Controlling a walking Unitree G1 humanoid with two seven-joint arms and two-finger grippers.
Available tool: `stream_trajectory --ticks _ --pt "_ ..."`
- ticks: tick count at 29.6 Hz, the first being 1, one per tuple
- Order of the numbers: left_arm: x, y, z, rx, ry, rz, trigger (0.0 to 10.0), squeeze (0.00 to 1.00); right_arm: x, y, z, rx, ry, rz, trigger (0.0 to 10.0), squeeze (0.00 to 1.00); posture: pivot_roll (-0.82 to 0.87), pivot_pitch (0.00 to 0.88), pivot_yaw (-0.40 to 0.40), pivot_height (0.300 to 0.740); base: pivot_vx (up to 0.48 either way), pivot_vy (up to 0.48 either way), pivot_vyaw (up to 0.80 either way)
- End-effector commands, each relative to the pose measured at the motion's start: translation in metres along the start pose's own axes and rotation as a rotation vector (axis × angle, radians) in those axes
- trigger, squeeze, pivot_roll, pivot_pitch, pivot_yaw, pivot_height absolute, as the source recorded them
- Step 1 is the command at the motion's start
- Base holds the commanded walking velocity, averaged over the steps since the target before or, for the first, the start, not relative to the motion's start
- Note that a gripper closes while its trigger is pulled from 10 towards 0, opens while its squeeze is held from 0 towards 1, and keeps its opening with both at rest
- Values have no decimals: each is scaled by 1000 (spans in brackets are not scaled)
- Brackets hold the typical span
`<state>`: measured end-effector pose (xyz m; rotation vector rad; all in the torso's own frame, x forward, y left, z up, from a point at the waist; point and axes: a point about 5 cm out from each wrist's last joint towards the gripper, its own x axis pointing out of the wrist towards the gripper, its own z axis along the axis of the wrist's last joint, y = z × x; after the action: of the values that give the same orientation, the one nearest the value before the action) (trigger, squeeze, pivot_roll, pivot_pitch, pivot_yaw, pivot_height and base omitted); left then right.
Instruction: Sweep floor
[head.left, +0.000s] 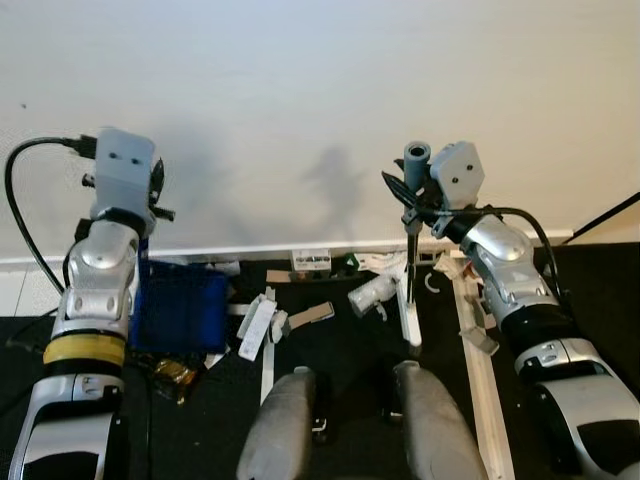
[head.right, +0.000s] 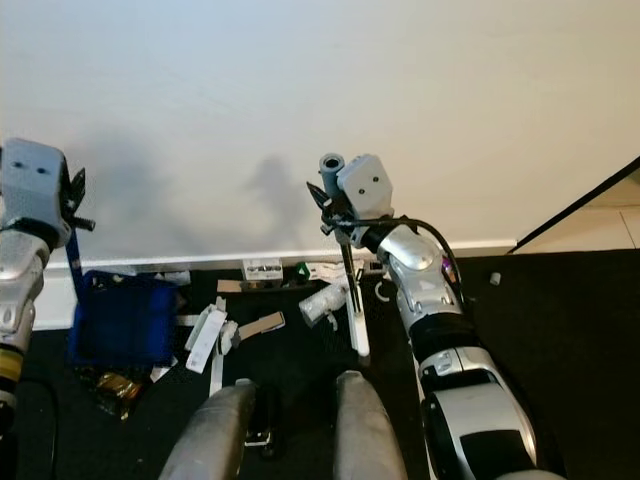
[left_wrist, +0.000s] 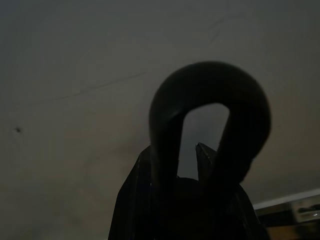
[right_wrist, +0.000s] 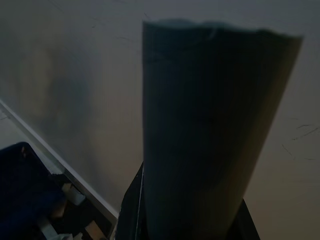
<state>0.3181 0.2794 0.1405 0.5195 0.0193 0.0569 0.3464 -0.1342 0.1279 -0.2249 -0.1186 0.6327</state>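
Right claw (head.left: 412, 195): raised before the white wall, clamped on the grey broom handle (head.left: 416, 155); its thin shaft runs down to the floor.
Left claw (head.left: 152, 200): closed around the dustpan's looped handle (left_wrist: 210, 120).
Dustpan (head.left: 180, 305): blue, upright on the dark floor (head.left: 340, 350) by the baseboard; contents can't be made out.
Litter (head.left: 262, 320): white and cardboard scraps scattered beside the dustpan.

A room in a home: plain white wall (head.left: 320, 90), white skirting board (head.left: 250, 251), dark littered floor (head.left: 340, 345).
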Motion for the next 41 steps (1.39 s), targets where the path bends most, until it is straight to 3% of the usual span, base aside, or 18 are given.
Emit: stream_trajectory --ticks 1,11,18,24,28,34,41 --pt "-1 2 -1 49 -18 15 10000 0 2 3 3 -22 -17 22 10000 0 -11 229 44 740 0 0 0" --pt "-5 -27 -22 -13 -2 -4 10000 0 7 7 7 -21 -25 58 10000 0 -41 285 28 740 0 0 0" --pt "-9 -43 -22 -53 -13 -49 10000 0 7 3 10 -27 -25 61 10000 0 -39 303 26 740 0 0 0" --pt "-3 -61 -4 -302 -25 -118 10000 0 13 7 12 -23 -38 67 10000 0 -19 301 34 740 0 0 0" --pt "4 -59 11 -419 -44 -120 10000 0 22 20 16 -14 -63 100 10000 0 -1 289 42 740 0 0 0" --pt "8 -56 16 -449 -33 -135 10000 0 30 35 18 1 -84 132 10000 0 13 278 49 740 0 0 0" --pt "-1 -81 15 -507 29 -287 10000 0 34 49 16 15 -91 158 10000 0 22 271 53 740 0 0 0"
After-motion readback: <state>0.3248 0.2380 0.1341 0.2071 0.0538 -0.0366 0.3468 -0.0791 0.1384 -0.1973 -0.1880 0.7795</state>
